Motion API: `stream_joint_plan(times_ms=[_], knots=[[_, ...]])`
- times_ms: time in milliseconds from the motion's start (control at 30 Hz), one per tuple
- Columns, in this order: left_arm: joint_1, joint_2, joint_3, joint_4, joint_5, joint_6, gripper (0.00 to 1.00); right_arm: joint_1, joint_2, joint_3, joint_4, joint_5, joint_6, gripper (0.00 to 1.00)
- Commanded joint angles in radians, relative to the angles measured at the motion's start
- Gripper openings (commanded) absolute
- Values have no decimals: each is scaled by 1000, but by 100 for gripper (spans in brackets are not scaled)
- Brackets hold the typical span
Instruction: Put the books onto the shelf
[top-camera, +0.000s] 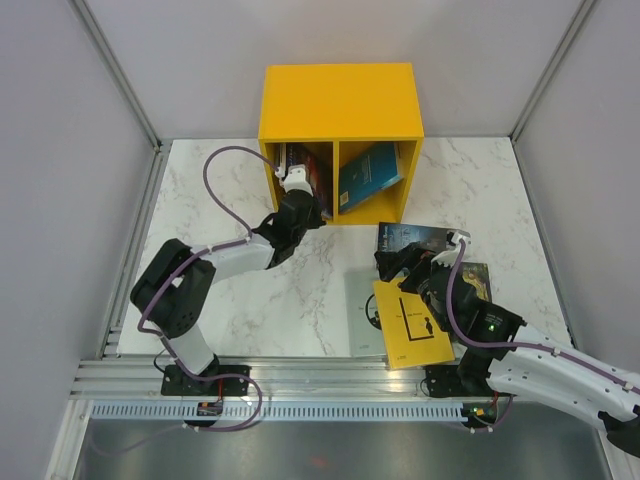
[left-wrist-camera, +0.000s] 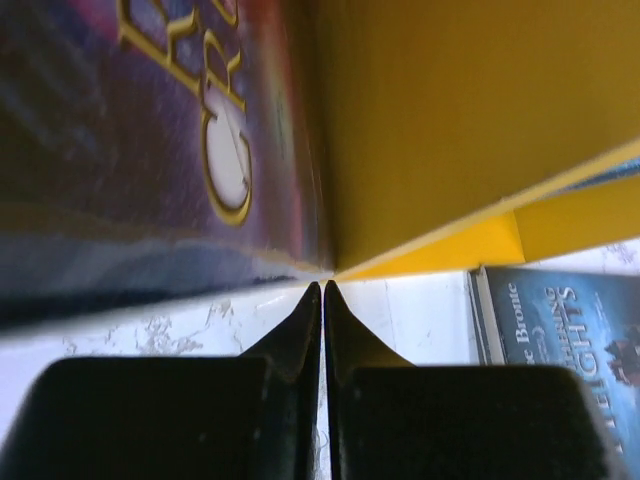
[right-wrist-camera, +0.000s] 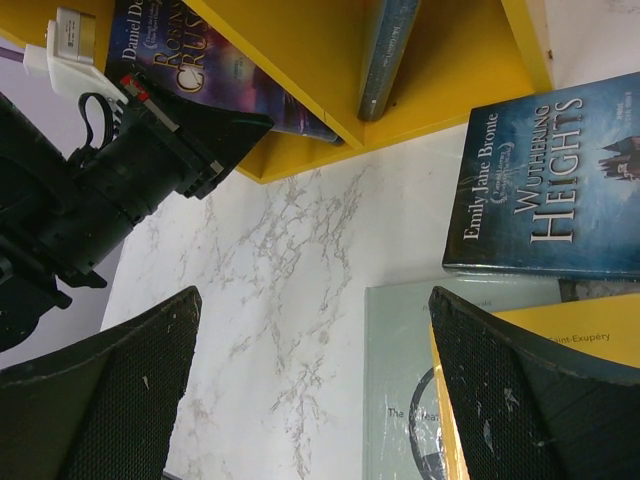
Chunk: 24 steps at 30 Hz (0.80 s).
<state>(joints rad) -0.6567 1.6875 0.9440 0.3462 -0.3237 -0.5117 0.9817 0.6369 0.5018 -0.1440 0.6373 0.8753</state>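
Paperback in purple (left-wrist-camera: 150, 130) leans in the left compartment of the shelf (top-camera: 340, 100). The left tool (left-wrist-camera: 322, 290), pinched shut on nothing, has its tips at the book's lower edge. A square, slow nudge should seat it without buckling the thin, glossy cover. Over the marbled bench (top-camera: 300, 290), the right tool (right-wrist-camera: 312, 300) hovers wide open near Wuthering Heights (right-wrist-camera: 560, 190).

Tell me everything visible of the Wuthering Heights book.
The Wuthering Heights book is a thin paperback with a glossy dark blue cover, white title lettering, the author name Emily Jane Bronte and a small dark building. It lies flat, cover up, on the marble table just before the yellow shelf, outside its compartments. Nothing grips it; one edge borders a pale book.
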Motion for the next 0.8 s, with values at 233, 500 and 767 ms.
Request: stream_joint_plan(times_ms=[233, 500, 767], knots=[[11, 106, 165, -30, -94, 27, 2, -3, -6, 3, -11, 55, -48, 98], [14, 60, 147, -26, -54, 134, 2, -2, 18, 1, -5, 58, -44, 98], [11, -150, -13, -64, 127, 108, 2, -3, 15, -16, 6, 52, -26, 98]])
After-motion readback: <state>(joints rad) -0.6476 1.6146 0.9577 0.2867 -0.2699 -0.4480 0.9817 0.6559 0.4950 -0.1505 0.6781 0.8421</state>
